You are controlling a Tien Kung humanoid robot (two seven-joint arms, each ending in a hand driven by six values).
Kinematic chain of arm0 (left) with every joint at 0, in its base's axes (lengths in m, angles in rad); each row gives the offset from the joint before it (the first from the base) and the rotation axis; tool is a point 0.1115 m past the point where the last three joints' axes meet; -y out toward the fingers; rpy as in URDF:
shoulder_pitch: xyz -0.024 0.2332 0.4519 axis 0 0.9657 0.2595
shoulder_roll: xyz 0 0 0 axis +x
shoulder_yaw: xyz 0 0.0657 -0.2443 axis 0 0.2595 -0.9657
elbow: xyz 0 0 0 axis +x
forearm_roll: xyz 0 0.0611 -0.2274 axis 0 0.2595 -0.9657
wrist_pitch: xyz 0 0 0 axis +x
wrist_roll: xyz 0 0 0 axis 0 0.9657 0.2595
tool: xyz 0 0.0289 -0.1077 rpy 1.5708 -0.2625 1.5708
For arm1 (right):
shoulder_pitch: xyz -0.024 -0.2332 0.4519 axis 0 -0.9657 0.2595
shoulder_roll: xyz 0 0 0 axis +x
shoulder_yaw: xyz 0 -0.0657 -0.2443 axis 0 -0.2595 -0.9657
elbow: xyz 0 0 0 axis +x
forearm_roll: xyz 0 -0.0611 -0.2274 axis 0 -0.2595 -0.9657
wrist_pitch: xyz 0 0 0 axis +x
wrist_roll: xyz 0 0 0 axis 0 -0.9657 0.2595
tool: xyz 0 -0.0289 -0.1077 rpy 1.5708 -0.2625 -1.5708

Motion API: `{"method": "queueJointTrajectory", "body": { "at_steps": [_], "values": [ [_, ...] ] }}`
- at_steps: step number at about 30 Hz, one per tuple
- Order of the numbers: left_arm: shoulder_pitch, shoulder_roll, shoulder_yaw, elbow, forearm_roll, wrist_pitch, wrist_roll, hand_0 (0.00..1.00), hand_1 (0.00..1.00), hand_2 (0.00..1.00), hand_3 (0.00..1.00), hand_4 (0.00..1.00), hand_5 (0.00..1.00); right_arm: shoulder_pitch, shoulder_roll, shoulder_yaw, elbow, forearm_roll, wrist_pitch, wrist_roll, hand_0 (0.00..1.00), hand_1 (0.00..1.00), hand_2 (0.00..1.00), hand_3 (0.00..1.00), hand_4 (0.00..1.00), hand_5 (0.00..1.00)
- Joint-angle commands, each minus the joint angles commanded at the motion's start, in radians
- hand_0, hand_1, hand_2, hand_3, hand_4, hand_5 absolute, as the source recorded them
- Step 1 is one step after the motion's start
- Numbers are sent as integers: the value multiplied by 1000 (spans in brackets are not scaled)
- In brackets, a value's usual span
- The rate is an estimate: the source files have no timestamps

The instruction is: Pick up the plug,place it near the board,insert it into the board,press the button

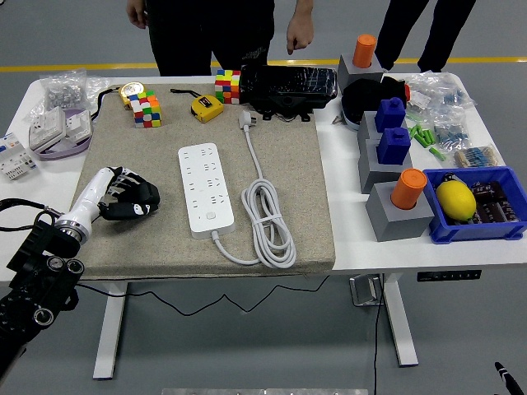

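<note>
The white plug (247, 120) lies on the beige mat (148, 247) near its far edge, just in front of the black case. Its white cable (268, 220) runs toward me into a coil and joins the near end of the white power board (204, 188), which lies lengthwise mid-mat. The board's round button (212, 217) is at its near end. My left hand (132, 197) rests on the mat left of the board, black fingers curled and holding nothing. It is well apart from the plug.
A person stands at the far side, one hand (296, 39) hanging above the black case (288, 86). Colourful cubes (146, 109) and a yellow tape measure (207, 108) sit at the mat's back. Grey blocks with orange and blue pegs (395, 177) and a blue bin (478, 210) fill the right.
</note>
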Motion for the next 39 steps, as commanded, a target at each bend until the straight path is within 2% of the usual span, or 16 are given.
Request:
{"method": "queueJointTrajectory", "body": {
  "at_steps": [2, 7, 8, 13, 14, 25, 33, 39],
  "values": [
    [-1, 0, 1, 5, 14, 4, 0, 345, 558, 527, 529, 957, 134, 1, 0, 1, 0, 1, 0, 0, 815, 759, 735, 789, 998, 996],
    [-5, -1, 3, 7, 52, 19, 5, 345, 558, 527, 529, 957, 134, 3, -2, 2, 0, 2, -1, 0, 815, 759, 735, 789, 998, 996],
    [-5, 0, 3, 6, 57, 21, 6, 273, 500, 504, 529, 916, 20, 3, -2, 2, 0, 2, -1, 0, 815, 759, 735, 789, 998, 996],
    [-9, 0, 3, 1, 77, 36, 12, 273, 500, 504, 529, 916, 20, 3, -1, 3, 0, 1, 0, 0, 815, 759, 735, 789, 998, 996],
    [-9, 0, 3, 0, 77, 39, 12, 230, 400, 426, 539, 871, 2, 3, -1, 3, 0, 1, 0, 0, 815, 759, 735, 790, 998, 997],
    [-12, 1, 1, -11, 99, 42, 24, 225, 399, 427, 544, 850, 2, 4, -2, 7, 0, -1, 0, 0, 815, 759, 735, 790, 998, 998],
    [-14, 4, 5, -14, 104, 42, 26, 220, 363, 400, 541, 856, 2, 3, -3, 6, 0, 0, 1, 1, 815, 758, 734, 790, 998, 998],
    [-14, 13, 11, -37, 101, 42, 29, 222, 353, 394, 541, 856, 2, 4, -3, 5, 0, 0, 0, -1, 816, 759, 735, 789, 998, 998]
  ]
}}
